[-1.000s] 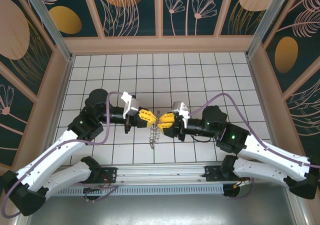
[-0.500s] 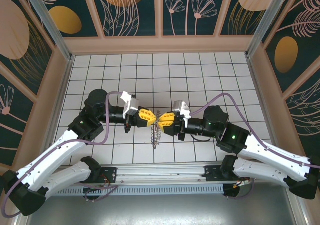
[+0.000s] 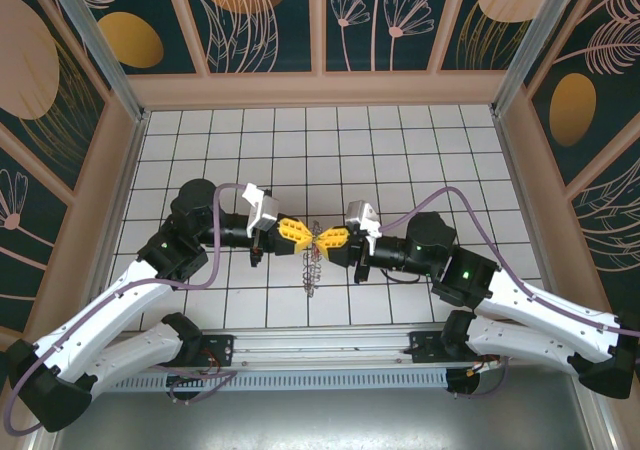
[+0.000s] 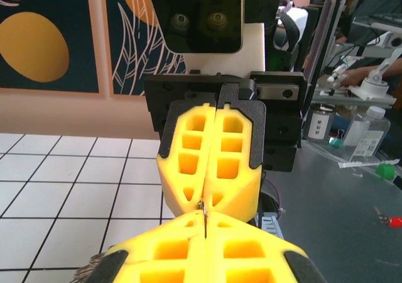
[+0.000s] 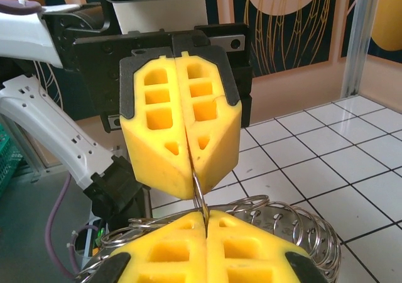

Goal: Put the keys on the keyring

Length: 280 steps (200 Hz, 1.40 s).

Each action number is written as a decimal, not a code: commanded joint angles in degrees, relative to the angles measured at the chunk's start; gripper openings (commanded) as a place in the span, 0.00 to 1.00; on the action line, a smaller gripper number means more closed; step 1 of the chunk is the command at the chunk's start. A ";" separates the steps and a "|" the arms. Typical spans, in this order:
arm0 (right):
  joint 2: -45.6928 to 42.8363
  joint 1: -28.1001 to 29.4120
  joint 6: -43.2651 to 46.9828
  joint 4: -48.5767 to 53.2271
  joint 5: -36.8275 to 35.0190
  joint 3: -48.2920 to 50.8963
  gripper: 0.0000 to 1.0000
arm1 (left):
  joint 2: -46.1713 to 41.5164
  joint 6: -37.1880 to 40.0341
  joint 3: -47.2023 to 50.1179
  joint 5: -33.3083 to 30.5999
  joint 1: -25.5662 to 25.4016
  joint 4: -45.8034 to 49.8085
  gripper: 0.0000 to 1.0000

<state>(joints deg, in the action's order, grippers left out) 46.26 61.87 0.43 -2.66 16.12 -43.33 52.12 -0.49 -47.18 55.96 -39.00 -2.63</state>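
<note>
My left gripper and right gripper meet tip to tip above the middle of the tiled floor. Both are shut on a thin pale metal wire of the keyring, which hangs below them as a grey, fringed strip. In the left wrist view my left gripper pinches the wire, and the right arm's yellow fingers face it. In the right wrist view my right gripper clamps the same wire under the left arm's fingers. The keyring's coil of wire loops hangs just below. The red key is hidden.
White tiled floor stretches behind and to both sides of the grippers. Wooden walls with painted panels enclose it at the back and sides. A metal rail with the arm bases runs along the near edge.
The right gripper has shut on the wire at the left gripper's tips. The keyring between them hangs about where it was. The left arm has barely moved.
</note>
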 commanded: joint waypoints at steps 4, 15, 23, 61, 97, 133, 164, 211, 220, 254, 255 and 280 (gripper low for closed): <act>-0.17 -0.33 2.98 4.68 -3.34 -2.85 0.00 | -0.26 5.48 -2.92 -1.49 -0.27 8.93 0.04; 0.68 -0.34 4.25 8.89 -3.85 -4.84 0.00 | -0.11 7.83 -3.97 -2.91 -0.26 12.79 0.08; 1.43 -0.33 5.23 11.58 -3.99 -6.24 0.00 | 0.32 9.43 -4.79 -3.76 -0.27 15.37 0.10; 4.92 -0.50 8.71 20.60 -2.96 -11.98 0.00 | 2.51 12.59 -7.21 -5.04 -0.50 19.66 0.10; 7.32 -0.58 10.51 25.50 -3.15 -15.82 0.00 | 5.06 15.09 -8.20 -7.03 -1.79 22.83 0.09; 10.68 -0.68 12.24 29.92 -3.62 -19.81 0.00 | 6.47 15.99 -10.42 -8.22 -2.65 23.97 0.09; 13.41 -1.02 13.52 32.84 -3.29 -23.30 0.00 | 7.79 16.56 -10.83 -9.26 -3.36 24.08 0.09; 18.20 -2.01 15.13 38.56 -3.46 -28.15 0.00 | 9.31 17.14 -11.27 -10.68 -4.32 24.73 0.10; 18.94 -2.16 15.48 39.57 -3.67 -28.88 0.00 | 9.53 17.25 -11.36 -10.77 -4.33 25.01 0.10; 20.74 -2.28 16.75 41.81 -4.17 -31.14 0.00 | 10.27 17.44 -11.36 -11.27 -4.42 25.35 0.11; 20.82 -2.28 16.73 41.83 -4.17 -31.22 0.00 | 10.28 17.49 -11.40 -11.25 -4.46 25.37 0.11; 22.02 -2.28 17.75 42.40 -4.55 -32.02 0.00 | 10.46 17.59 -11.38 -11.62 -4.45 25.09 0.08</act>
<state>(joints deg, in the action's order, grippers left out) 67.22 59.59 16.10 42.87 11.38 -72.27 62.06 16.03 -56.71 43.11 -42.46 23.46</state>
